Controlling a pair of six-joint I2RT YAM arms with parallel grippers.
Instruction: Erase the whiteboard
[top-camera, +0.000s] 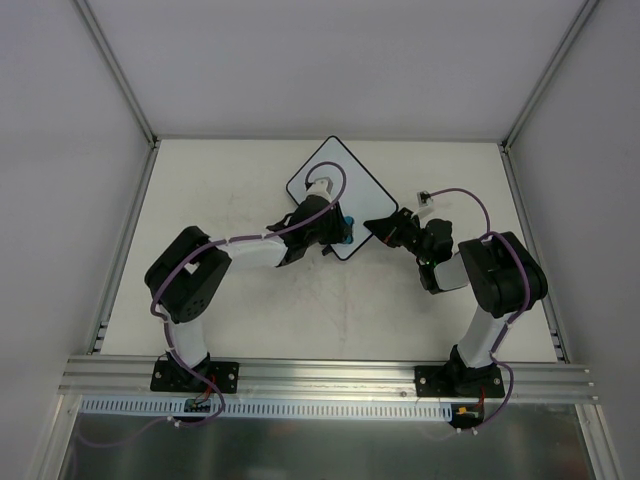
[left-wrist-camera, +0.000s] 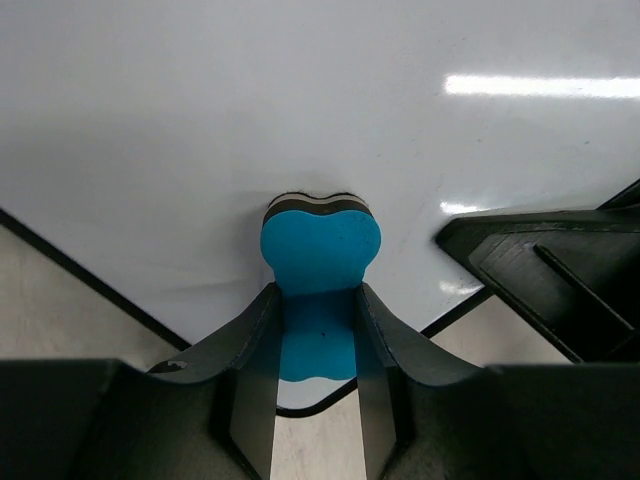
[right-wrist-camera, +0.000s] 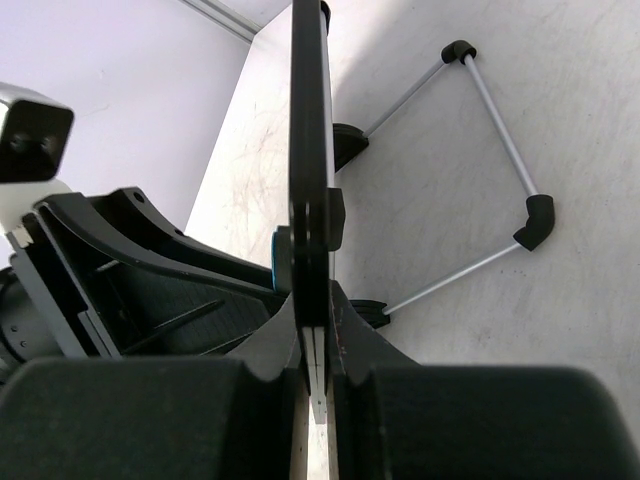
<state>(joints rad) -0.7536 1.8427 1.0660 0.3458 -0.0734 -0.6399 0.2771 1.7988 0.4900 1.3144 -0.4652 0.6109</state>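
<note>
You see a scuffed off-white table (top-camera: 250, 330), plain grey walls (top-camera: 330, 70) at 9, 12 and 3 o'clock, and an aluminium rail (top-camera: 330, 372) at 6 o'clock.

We read this as robotics lab test cell: plain white panels (top-camera: 330, 60) at 9, 12, 3 o'clock; aluminium profile posts (top-camera: 117, 70) at corners; scuffed white table (top-camera: 250, 320); arm bases (top-camera: 192, 374) bolted to aluminium rail (top-camera: 330, 375) at 6 o'clock, slotted cable duct (top-camera: 320, 408) beneath.
</note>
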